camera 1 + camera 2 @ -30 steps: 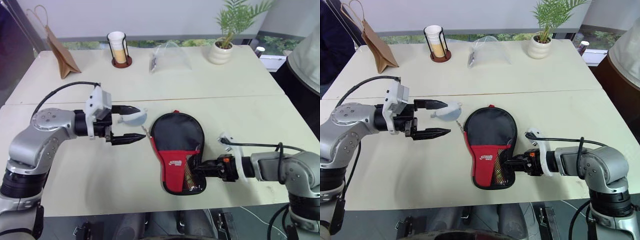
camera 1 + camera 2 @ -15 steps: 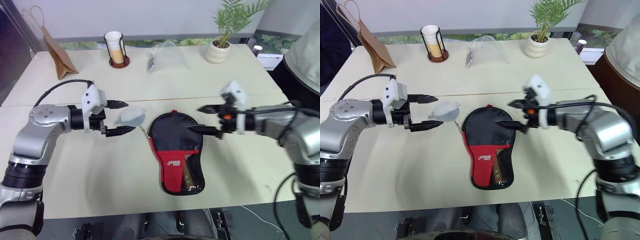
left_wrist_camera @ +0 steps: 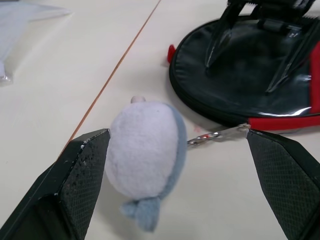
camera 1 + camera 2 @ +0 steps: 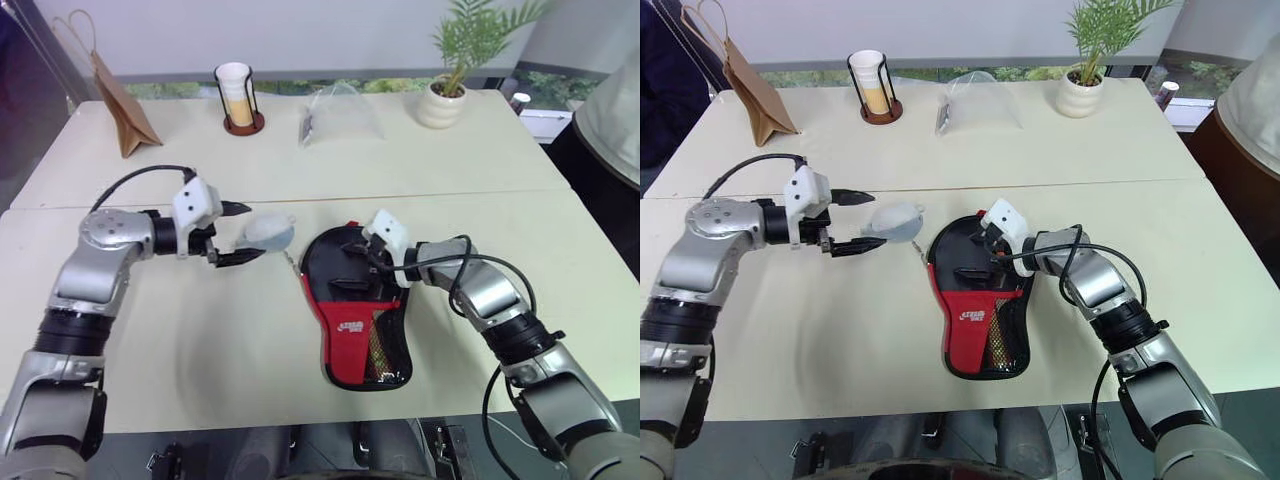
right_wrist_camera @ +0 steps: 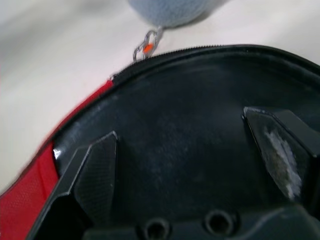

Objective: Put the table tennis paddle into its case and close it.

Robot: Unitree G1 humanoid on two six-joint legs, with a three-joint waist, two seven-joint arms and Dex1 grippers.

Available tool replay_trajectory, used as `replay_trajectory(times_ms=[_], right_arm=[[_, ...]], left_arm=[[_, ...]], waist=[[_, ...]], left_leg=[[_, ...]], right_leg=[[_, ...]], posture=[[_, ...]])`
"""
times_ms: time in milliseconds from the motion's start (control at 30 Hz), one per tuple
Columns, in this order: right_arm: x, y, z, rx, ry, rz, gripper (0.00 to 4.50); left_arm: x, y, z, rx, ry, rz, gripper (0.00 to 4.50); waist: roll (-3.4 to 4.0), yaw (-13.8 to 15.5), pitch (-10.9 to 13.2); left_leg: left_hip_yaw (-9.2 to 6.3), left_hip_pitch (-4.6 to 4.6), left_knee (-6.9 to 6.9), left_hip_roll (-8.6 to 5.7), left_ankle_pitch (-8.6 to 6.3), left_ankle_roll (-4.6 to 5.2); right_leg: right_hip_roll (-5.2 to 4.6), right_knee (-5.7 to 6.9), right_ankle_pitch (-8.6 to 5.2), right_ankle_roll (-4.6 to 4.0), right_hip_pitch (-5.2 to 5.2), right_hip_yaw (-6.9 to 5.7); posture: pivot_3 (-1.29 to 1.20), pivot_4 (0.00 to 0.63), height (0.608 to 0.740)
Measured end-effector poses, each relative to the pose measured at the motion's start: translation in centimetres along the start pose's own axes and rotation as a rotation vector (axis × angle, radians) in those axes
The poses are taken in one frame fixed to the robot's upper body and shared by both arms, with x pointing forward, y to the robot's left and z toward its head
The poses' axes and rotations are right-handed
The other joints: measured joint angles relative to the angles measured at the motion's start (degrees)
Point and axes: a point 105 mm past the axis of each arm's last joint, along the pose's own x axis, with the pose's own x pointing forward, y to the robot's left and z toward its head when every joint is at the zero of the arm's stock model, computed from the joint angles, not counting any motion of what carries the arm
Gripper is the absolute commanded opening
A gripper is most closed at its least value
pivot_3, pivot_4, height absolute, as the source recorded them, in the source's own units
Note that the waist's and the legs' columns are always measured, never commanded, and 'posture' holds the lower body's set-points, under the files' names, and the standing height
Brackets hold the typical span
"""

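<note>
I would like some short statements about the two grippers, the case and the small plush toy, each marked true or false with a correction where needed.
1. The right gripper is over the round black part of the case. True.
2. The left gripper is shut on the plush toy. False: its fingers stand open, with the toy between them.
3. A small chain joins the toy to the case's zip. True.
4. The case stands upright against the paper bag. False: it lies flat on the table, far from the bag.
5. The right gripper is shut. False: it is open.
</note>
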Motion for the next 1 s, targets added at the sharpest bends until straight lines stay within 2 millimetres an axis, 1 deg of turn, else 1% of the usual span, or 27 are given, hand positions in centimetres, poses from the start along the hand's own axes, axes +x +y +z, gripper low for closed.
replay_trajectory(times_ms=[100,200,333,400,500,700,733,767,833,867,933,1000], right_arm=[[0.1,-0.1,-0.3,0.000,0.011,0.002,4.44],[0.1,-0.1,-0.4,0.006,0.020,0.008,4.44],[0.0,0.0,-0.3,0.012,0.033,0.010,4.44],[0.0,0.0,-0.3,0.017,0.036,0.008,4.44],[-0.1,0.0,-0.2,0.015,0.041,0.002,4.50],[-0.3,0.2,-0.3,0.025,0.050,-0.005,4.50],[-0.4,0.3,-0.3,0.027,0.053,-0.007,4.50],[-0.4,0.3,-0.4,0.029,0.056,-0.009,4.50],[-0.4,0.4,-0.4,0.032,0.063,-0.011,4.50],[-0.5,0.4,-0.5,0.037,0.069,-0.014,4.50],[-0.7,0.4,-0.5,0.043,0.085,-0.023,4.50],[-0.8,0.4,-0.5,0.051,0.103,-0.033,4.50]], left_arm=[[1.0,0.4,-0.6,0.021,0.021,-0.012,4.50],[2.0,0.7,-1.8,0.039,0.057,-0.022,4.50],[3.4,1.1,-3.5,0.056,0.113,-0.026,4.50],[4.0,1.5,-3.9,0.051,0.123,-0.017,4.50],[4.6,1.8,-3.9,0.054,0.118,-0.011,3.63],[6.0,2.3,-3.6,0.057,0.103,-0.006,0.58],[6.2,2.4,-3.6,0.057,0.107,-0.006,0.24],[6.4,2.6,-3.5,0.063,0.111,-0.006,0.01],[6.8,2.8,-3.3,0.074,0.119,-0.006,0.01],[7.3,3.0,-3.3,0.082,0.129,-0.002,0.01],[8.6,3.5,-2.8,0.101,0.147,0.032,0.01],[10.3,4.1,-1.7,0.134,0.156,0.076,0.01]], waist=[[0.01,0.0,0.0],[0.00,0.1,0.0],[-0.04,0.2,0.0],[-0.04,0.2,0.0],[-0.05,0.2,-0.1],[-0.06,0.2,-0.1],[-0.06,0.3,-0.1],[-0.07,0.3,-0.1],[-0.08,0.3,-0.1],[-0.10,0.4,-0.1],[-0.15,0.8,-0.1],[-0.20,1.1,-0.1]], left_leg=[[-0.01,0.33,-0.04,0.00,-0.01,0.01],[-0.03,0.49,-0.04,0.00,-0.02,0.02],[-0.06,0.50,-0.03,-0.02,-0.02,0.03],[-0.07,0.50,-0.03,-0.02,-0.02,0.03],[-0.07,0.50,-0.02,-0.04,-0.02,0.03],[-0.08,0.50,0.00,-0.04,-0.03,0.04],[-0.08,0.50,0.00,-0.04,-0.03,0.04],[-0.11,0.50,0.01,-0.06,-0.03,0.04],[-0.11,0.50,0.03,-0.06,-0.03,0.05],[-0.15,0.50,0.05,-0.07,-0.03,0.05],[-0.21,0.50,0.10,-0.09,-0.03,0.05],[-0.20,0.50,0.13,-0.09,-0.03,0.05]], right_leg=[[0.00,-0.02,-0.01,0.00,0.33,-0.02],[0.00,-0.05,-0.01,0.00,0.48,-0.03],[-0.01,-0.06,-0.01,0.01,0.53,-0.04],[-0.01,-0.05,-0.01,0.01,0.53,-0.05],[-0.02,-0.05,-0.01,0.01,0.54,-0.06],[-0.02,-0.05,-0.01,0.02,0.56,-0.08],[-0.02,-0.05,-0.01,0.02,0.57,-0.09],[-0.02,-0.05,-0.01,0.02,0.59,-0.11],[-0.02,-0.05,-0.01,0.03,0.61,-0.12],[-0.02,-0.05,-0.01,0.03,0.63,-0.15],[-0.02,-0.05,0.01,0.08,0.67,-0.20],[-0.02,-0.06,0.04,0.15,0.69,-0.20]], posture=[[0.00,0.150,0.734],[0.00,0.150,0.734],[0.00,0.150,0.734],[0.00,0.150,0.734],[0.00,0.150,0.734],[0.00,0.150,0.734],[0.00,0.150,0.734],[0.00,0.150,0.734],[0.00,0.150,0.734],[0.00,0.150,0.734],[0.00,0.150,0.734],[0.00,0.150,0.734]])
